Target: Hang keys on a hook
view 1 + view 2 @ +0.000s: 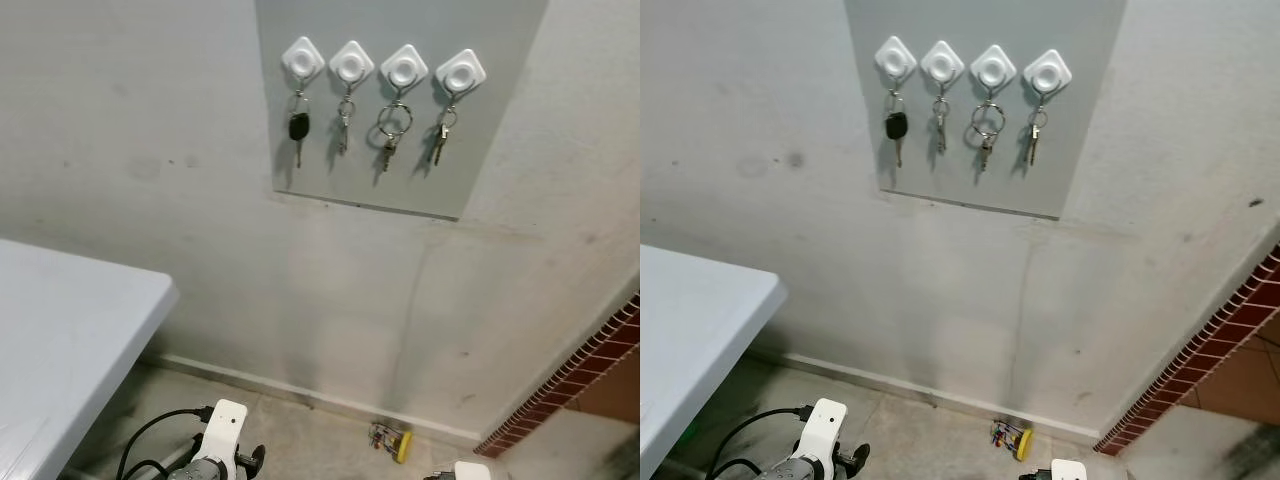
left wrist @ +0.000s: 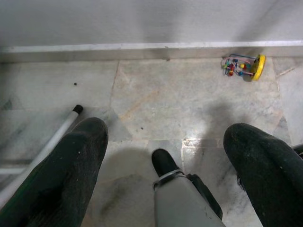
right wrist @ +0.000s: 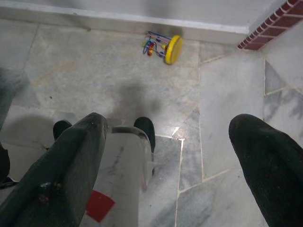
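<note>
A grey panel on the wall carries four white diamond-shaped hooks in a row, from the leftmost hook to the rightmost hook. Something hangs from each: a black-headed key, a small key bunch, a large ring with a key and another small bunch. Both arms hang low, far below the panel. My left gripper is open over the floor, with nothing between its fingers. My right gripper is open too, and holds nothing.
A white table fills the lower left. A yellow bead toy lies on the stone floor by the skirting. A red brick wall runs along the right. A black cable loops near my left arm.
</note>
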Controlling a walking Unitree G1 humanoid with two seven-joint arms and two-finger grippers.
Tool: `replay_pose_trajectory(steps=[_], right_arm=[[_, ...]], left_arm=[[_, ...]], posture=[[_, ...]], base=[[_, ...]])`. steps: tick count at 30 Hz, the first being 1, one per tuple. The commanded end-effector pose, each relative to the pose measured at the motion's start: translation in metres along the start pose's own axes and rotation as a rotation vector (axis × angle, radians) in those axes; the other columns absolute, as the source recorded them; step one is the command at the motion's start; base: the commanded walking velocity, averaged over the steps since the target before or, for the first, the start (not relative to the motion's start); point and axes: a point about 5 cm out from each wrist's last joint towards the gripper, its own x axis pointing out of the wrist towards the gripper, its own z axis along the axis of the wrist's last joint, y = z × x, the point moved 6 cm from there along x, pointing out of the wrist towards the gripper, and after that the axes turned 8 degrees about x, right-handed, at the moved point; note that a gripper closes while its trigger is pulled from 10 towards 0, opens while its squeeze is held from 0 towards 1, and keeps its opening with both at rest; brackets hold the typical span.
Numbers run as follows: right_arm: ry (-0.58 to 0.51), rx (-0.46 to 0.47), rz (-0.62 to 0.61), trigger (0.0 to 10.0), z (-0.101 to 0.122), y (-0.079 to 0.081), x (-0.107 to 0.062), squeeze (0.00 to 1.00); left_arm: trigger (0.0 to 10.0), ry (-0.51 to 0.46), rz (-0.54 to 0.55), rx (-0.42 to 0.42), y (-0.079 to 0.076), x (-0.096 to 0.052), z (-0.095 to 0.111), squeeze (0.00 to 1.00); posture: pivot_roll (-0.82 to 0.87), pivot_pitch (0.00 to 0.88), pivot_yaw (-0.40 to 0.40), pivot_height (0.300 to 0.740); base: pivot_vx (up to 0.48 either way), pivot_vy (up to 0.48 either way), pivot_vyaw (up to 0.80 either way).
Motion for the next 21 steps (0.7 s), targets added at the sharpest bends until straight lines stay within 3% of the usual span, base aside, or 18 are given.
replay_pose_trajectory(steps=[1,21], right_arm=[[0.018,0.002,0.004,10.0,-0.0048,0.0017,-0.0005,0.0],[0.013,0.0,0.002,10.0,-0.0005,0.004,0.0012,0.0]], left_arm=[[10.0,0.01,0.011,0.0,0.0025,-0.0002,-0.0016,0.0],[10.0,0.002,0.008,0.002,0.0022,0.0007,0.0023,0.0]], posture=[[-0.05,0.0,0.032,0.74],[-0.06,0.0,0.034,0.74]], base=[[0.0,0.0,-0.68],[0.0,0.0,-0.64]])
